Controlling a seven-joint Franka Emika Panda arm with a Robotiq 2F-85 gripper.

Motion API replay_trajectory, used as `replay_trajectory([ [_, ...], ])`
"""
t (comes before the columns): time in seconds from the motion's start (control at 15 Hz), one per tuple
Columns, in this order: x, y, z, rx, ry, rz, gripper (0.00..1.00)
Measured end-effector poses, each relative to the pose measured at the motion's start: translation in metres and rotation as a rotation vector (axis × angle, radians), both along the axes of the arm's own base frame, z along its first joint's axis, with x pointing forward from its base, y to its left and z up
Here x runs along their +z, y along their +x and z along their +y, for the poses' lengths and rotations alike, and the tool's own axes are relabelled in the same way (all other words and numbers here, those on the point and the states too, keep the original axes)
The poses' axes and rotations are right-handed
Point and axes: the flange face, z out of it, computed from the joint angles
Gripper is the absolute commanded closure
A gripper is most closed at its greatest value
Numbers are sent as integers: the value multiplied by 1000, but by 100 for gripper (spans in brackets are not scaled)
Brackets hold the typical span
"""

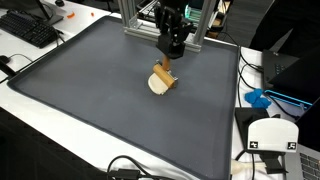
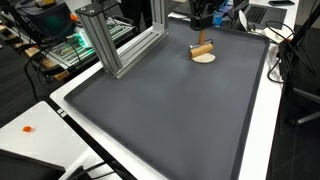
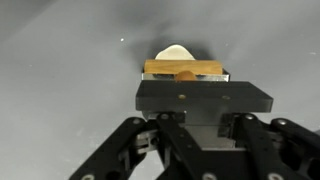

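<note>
A wooden hand roller and a pale disc sit right at my fingertips. The cylindrical wooden roller (image 3: 185, 69) lies level across the middle of the wrist view, and behind it the top edge of a pale round disc (image 3: 175, 52) peeks over. My end effector (image 1: 168, 58) stands upright over the roller with its tips down at the roller's handle. My own housing hides the pads, so I cannot tell whether I am clamped on it or merely poised around it. In both exterior views the roller touches the disc, seemingly resting on it, in the upper middle of the dark mat (image 1: 90, 100). To handle this well, I judge, I should hold the wrist vertical, centre on the roller's length, and move slowly so the disc beneath does not skid. Farther off, an aluminium frame (image 2: 110, 45) stands at the mat's edge, and a keyboard (image 1: 30, 30) lies on the white tabletop (image 1: 40, 130).
</note>
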Motion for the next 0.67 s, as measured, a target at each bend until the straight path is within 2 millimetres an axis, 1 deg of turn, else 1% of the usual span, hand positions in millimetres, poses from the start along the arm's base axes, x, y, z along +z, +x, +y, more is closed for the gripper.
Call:
replay_trajectory([
  [0.33, -3, -11, 17, 50, -3, 52, 78],
  [0.53, -3, -12, 20, 94, -8, 58, 78],
  [0.67, -3, -12, 20, 162, -20, 57, 78],
])
